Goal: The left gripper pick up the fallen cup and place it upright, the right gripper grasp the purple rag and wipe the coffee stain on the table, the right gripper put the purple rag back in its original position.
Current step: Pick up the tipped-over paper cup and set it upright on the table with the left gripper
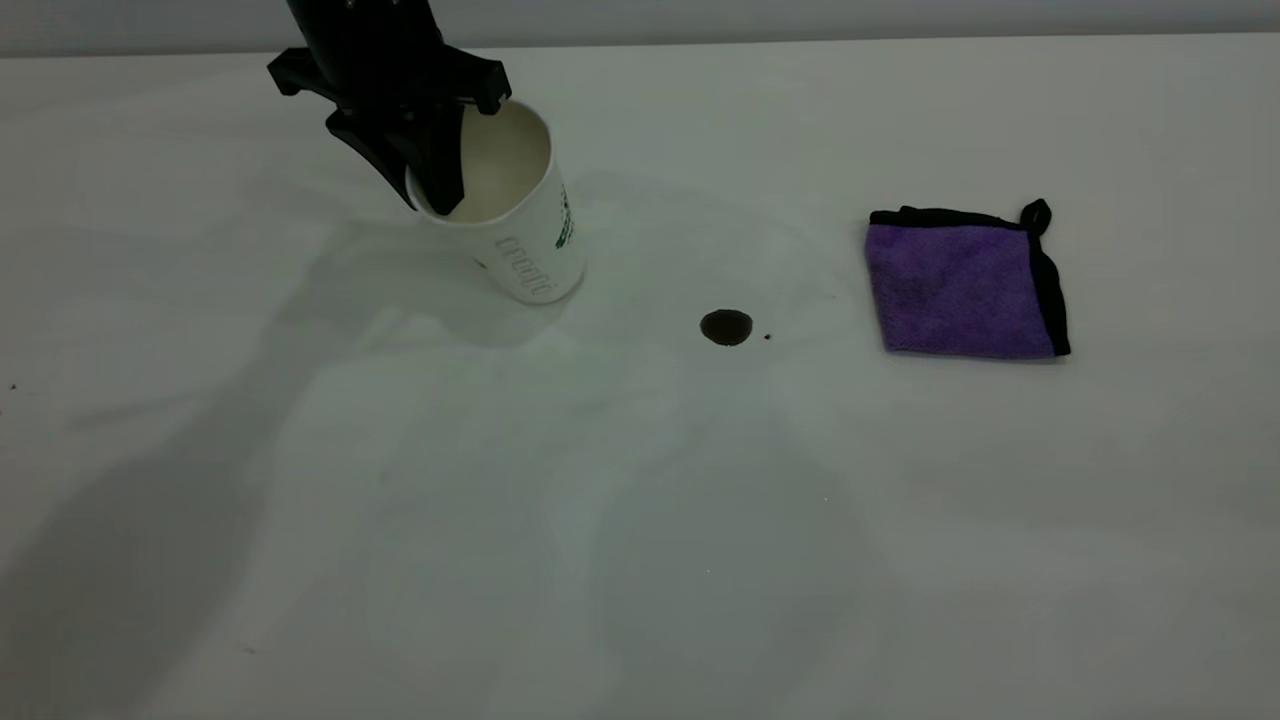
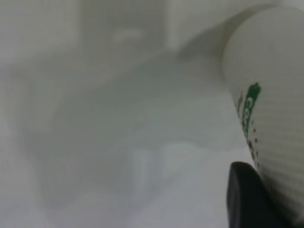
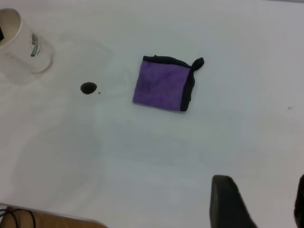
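White paper coffee cup (image 1: 520, 215) — one, tilted — its rim between the left gripper's opening fingers near the table's (image 1: 640, 520) far edge; one purple rag (image 1: 960, 290), one coffee stain (image 1: 726, 327); right gripper (image 3: 256, 202) spread apart.

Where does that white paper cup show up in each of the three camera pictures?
Exterior view: the cup is upper left, tilted, its rim between the left gripper's opening fingers.
Left wrist view: the cup fills the right edge, close up.
Right wrist view: the cup is in the top left corner.
Shared landmark: the coffee stain lies between cup and purple rag in the exterior and right wrist views.
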You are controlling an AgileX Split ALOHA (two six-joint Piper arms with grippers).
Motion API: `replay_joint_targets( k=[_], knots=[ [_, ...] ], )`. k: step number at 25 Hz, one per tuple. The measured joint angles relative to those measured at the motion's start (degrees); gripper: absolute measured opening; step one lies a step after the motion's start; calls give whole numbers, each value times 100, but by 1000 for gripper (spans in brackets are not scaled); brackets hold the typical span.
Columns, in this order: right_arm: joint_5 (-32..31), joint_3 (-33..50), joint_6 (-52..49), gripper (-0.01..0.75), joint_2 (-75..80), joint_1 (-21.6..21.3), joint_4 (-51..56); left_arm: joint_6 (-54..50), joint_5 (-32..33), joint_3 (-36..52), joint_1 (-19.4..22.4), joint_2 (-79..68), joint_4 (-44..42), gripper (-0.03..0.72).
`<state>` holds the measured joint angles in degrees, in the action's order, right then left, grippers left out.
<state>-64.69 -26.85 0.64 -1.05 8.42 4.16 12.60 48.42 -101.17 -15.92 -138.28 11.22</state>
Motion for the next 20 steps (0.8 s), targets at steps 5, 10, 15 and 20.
replay_joint_targets(
  k=[5, 10, 15, 20],
  knots=[
    [0, 0, 0, 386, 0, 0, 0, 0, -97, 0, -6, 0, 0, 323],
    [0, 0, 0, 386, 0, 0, 0, 0, -150, 0, -6, 0, 0, 338],
    [0, 0, 0, 386, 0, 0, 0, 10, -318, 0, -6, 86, 0, 369],
    [0, 0, 0, 386, 0, 0, 0, 16, -360, -156, -6, 284, 0, 456]
  ],
)
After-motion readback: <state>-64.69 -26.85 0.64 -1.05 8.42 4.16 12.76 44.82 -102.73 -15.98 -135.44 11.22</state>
